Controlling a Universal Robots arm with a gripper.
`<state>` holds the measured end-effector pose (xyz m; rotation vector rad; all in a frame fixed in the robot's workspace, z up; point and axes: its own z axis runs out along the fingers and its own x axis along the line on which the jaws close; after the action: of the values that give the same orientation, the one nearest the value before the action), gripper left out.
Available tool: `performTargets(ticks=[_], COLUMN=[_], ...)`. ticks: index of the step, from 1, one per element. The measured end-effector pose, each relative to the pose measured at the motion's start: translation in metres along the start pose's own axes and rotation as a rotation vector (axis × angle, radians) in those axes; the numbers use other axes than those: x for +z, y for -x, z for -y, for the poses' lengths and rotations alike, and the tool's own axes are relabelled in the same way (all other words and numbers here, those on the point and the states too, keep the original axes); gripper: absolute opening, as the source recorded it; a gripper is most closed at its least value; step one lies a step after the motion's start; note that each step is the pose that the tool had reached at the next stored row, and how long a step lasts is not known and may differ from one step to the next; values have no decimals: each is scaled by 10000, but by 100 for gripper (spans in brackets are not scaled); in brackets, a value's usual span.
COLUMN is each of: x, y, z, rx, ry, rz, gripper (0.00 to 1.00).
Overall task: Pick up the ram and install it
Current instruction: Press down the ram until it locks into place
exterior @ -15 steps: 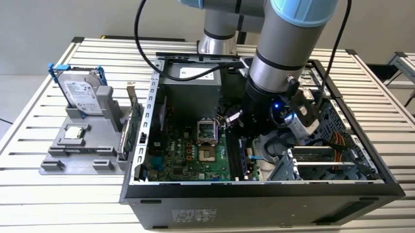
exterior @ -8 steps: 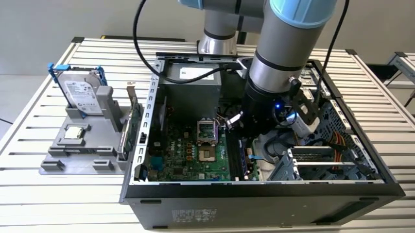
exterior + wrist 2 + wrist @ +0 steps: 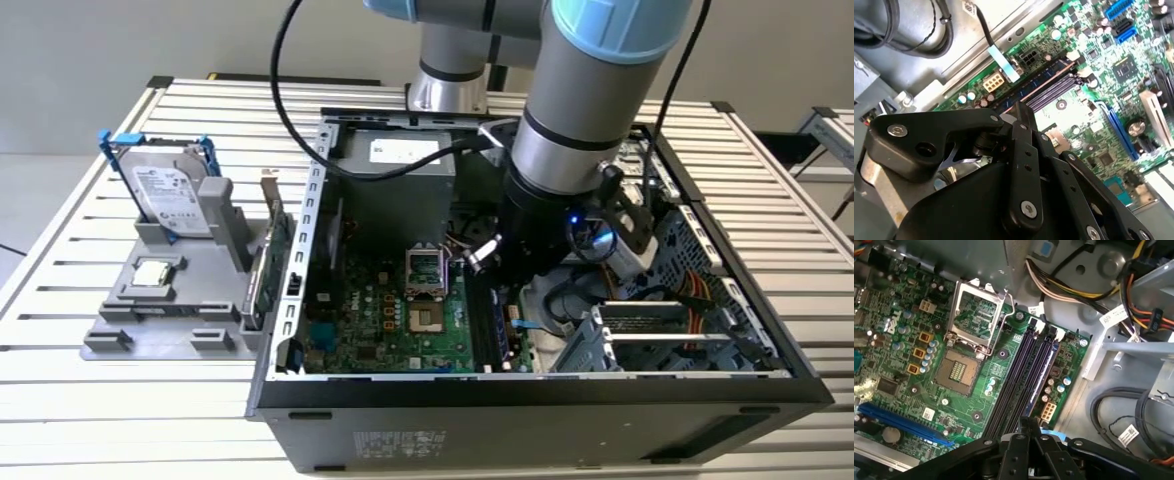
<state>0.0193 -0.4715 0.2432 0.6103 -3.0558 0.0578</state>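
Gripper (image 3: pixel 1026 422) linkage sits closest to the lens in both wrist views, black arms converging to one narrow tip (image 3: pixel 1021 107). Jaws are drawn together with no gap visible. I cannot tell whether they pinch anything or merely bear down.

The tip stands directly over the near end of the ram (image 3: pixel 1043 375), a dark strip standing on edge in the outer of the black memory slots (image 3: pixel 1016 375). The second wrist view shows the same strip (image 3: pixel 1046 77) running away from the tip along its slot. The neighbouring slots look unfilled. The CPU socket (image 3: pixel 958 372) is open and bare beside them.

Exterior view: the arm reaches down into the open case (image 3: pixel 534 385), the gripper (image 3: pixel 497 265) at roughly 2 o'clock from the motherboard's centre. The parts tray (image 3: pixel 147 330) lies at 9 o'clock of the case. It holds a hard drive (image 3: pixel 174 195), with a green card (image 3: pixel 271 265) at its case-side edge.

Step in hand, as I judge it: seating. The pick-up looks done and the ram is already in its slot.

What the seating calls for: straight, even downward pressure along the strip's top edge. Whether the end latches have closed is not visible. Tilt or off-centre force risks one end seating while the other rides high.
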Motion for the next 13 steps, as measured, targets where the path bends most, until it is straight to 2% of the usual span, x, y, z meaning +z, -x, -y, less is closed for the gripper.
performTargets(ticks=[5,13], x=[1,2], y=[1,8], z=[-3,-19], rx=[-622,-1355], ry=[39,119], rz=[44,111], gripper=[0,0])
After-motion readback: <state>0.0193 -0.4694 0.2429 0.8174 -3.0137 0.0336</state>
